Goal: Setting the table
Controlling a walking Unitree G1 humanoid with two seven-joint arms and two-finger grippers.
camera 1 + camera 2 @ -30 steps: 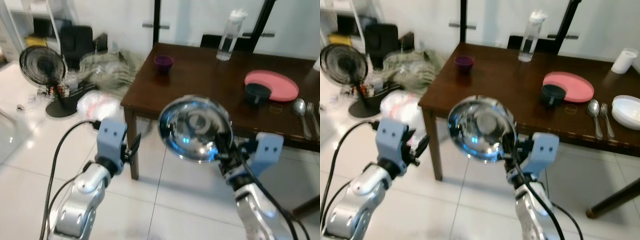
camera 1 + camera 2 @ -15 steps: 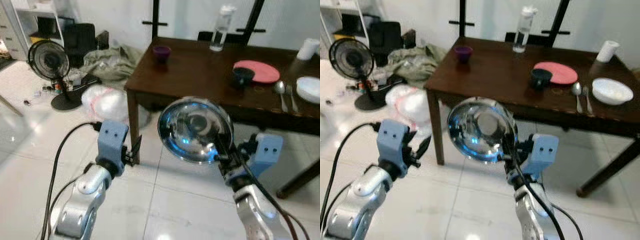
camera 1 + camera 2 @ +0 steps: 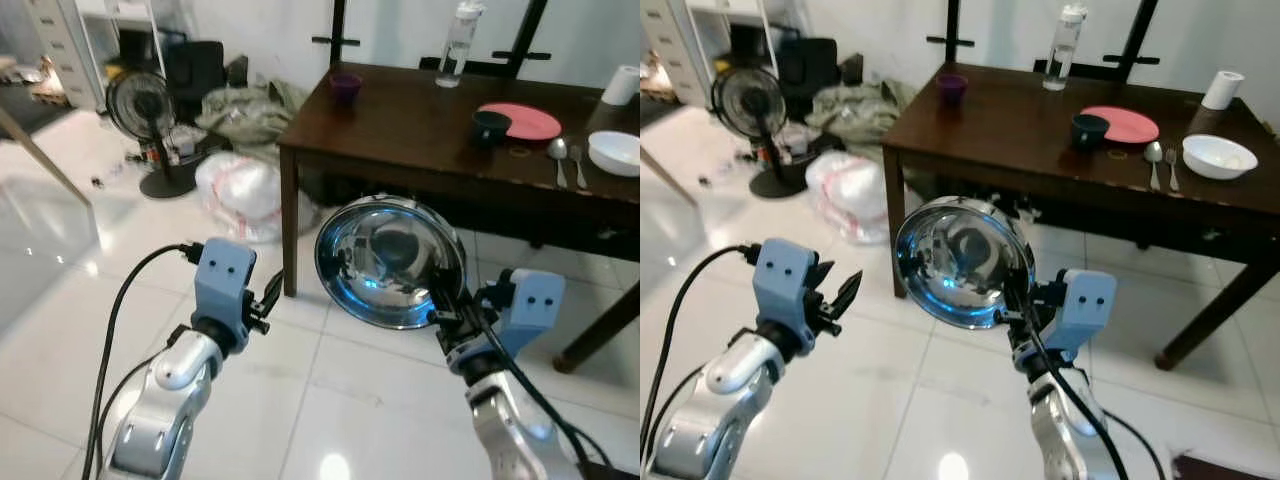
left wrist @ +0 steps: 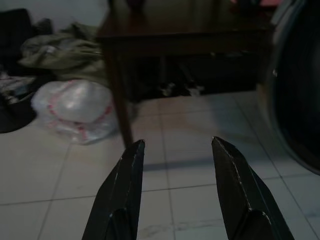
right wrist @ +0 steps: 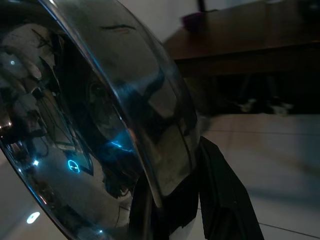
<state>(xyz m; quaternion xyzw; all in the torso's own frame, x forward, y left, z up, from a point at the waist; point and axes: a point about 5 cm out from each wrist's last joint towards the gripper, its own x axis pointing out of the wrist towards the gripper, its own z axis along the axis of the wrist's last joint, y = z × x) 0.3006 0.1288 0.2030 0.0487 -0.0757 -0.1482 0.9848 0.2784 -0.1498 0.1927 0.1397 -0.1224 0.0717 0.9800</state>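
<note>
My right gripper (image 3: 440,308) is shut on the rim of a shiny steel bowl (image 3: 390,262), held upright on its edge over the tiled floor with its hollow facing me. The right wrist view has the steel bowl (image 5: 95,125) close up, its rim clamped between the black fingers (image 5: 220,195). My left gripper (image 3: 268,298) stands open and empty at the same height, to the bowl's left. Ahead stands the dark wooden table (image 3: 420,120) with a pink plate (image 3: 527,121), a dark cup (image 3: 490,125), a spoon and fork (image 3: 566,160), and a white bowl (image 3: 614,152).
A purple cup (image 3: 345,84), a water bottle (image 3: 455,42) and a paper roll (image 3: 621,84) also sit on the table. Left of it are a white bag (image 3: 242,192), a heap of cloth (image 3: 250,103), a floor fan (image 3: 146,120) and a white cabinet (image 3: 55,40).
The camera has backed away from the table and swung, so the table looks smaller and farther. Both arms keep their pose, the right still holding the steel bowl.
</note>
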